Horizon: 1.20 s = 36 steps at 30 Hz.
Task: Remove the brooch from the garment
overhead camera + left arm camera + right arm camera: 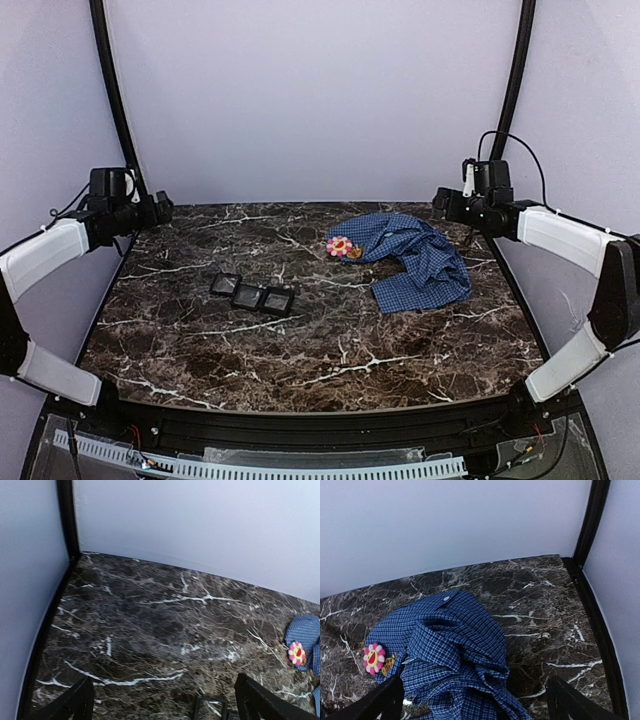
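The garment (pixel 415 255) is a crumpled blue checked shirt lying on the right half of the marble table; it also fills the lower left of the right wrist view (pixel 450 655) and peeks in at the edge of the left wrist view (pixel 306 630). The brooch (pixel 339 245), a pink-petalled flower with a yellow centre, is pinned at the shirt's left end (pixel 373 657) (pixel 297 652). My left gripper (pixel 160 208) hangs open at the far left edge, far from the shirt. My right gripper (pixel 440 203) hangs open above the table's far right, just behind the shirt.
A black three-slot tray (pixel 253 294) lies left of centre on the marble table (pixel 300 350); its corner shows in the left wrist view (pixel 210 707). Black frame posts (pixel 112 90) (pixel 517 70) rise at the back corners against pale walls.
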{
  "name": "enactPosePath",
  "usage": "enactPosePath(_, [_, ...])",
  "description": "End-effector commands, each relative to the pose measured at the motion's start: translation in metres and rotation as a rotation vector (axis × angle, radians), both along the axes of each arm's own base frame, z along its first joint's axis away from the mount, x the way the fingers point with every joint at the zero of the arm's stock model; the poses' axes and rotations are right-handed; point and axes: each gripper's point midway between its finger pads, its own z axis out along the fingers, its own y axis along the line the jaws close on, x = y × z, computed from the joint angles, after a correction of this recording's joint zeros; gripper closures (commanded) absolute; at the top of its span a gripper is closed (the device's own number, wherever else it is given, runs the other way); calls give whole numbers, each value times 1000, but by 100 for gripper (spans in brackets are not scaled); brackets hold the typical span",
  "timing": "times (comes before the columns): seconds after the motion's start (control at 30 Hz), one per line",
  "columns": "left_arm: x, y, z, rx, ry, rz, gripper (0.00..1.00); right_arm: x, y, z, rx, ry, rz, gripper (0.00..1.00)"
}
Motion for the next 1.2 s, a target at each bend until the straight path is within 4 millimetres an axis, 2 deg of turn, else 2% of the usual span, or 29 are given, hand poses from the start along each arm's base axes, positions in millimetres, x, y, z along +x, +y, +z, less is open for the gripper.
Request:
enactPosePath(0.0, [2, -63, -7, -83, 34, -180, 0, 13, 34, -28, -45, 114, 78, 1])
enactPosePath(0.07, [4, -83, -12, -99, 46, -225, 0, 25, 45, -45, -40, 167, 92, 1])
enactPosePath(0.2, [10, -108, -17, -156, 55, -278, 0, 54, 54, -71, -30, 243, 75, 1])
enactPosePath(0.3, [13, -120, -14, -177, 46, -306, 0, 76, 62, -85, -38, 269, 80, 2])
enactPosePath(0.43, [15, -130, -14, -178, 58, -327, 0, 100, 74, -102, -40, 294, 111, 10])
enactPosePath(0.53, [15, -131, -14, -169, 62, -328, 0, 109, 80, -107, -33, 297, 130, 23])
enactPosePath(0.63, [15, -131, -15, -166, 65, -326, 0, 109, 91, -111, -7, 301, 181, 32])
enactPosePath(0.67, [14, -132, -16, -168, 67, -327, 0, 109, 93, -113, -2, 303, 194, 37])
enactPosePath(0.77, [15, -133, -17, -170, 68, -329, 0, 105, 101, -116, -1, 313, 225, 71])
enactPosePath(0.83, [17, -135, -17, -174, 65, -337, 0, 99, 115, -106, 18, 296, 283, 87])
enactPosePath(0.9, [18, -139, -15, -181, 59, -355, 0, 91, 132, -83, 30, 255, 328, 100])
enactPosePath(1.0, [21, -147, -10, -202, 50, -397, 0, 72, 162, -35, 37, 166, 401, 100])
enactPosePath(1.1, [23, -157, -6, -223, 40, -439, 0, 46, 193, 25, 63, 47, 498, 100])
enactPosePath(1.17, [23, -168, -1, -252, 29, -499, 0, 23, 213, 72, 90, -52, 587, 100])
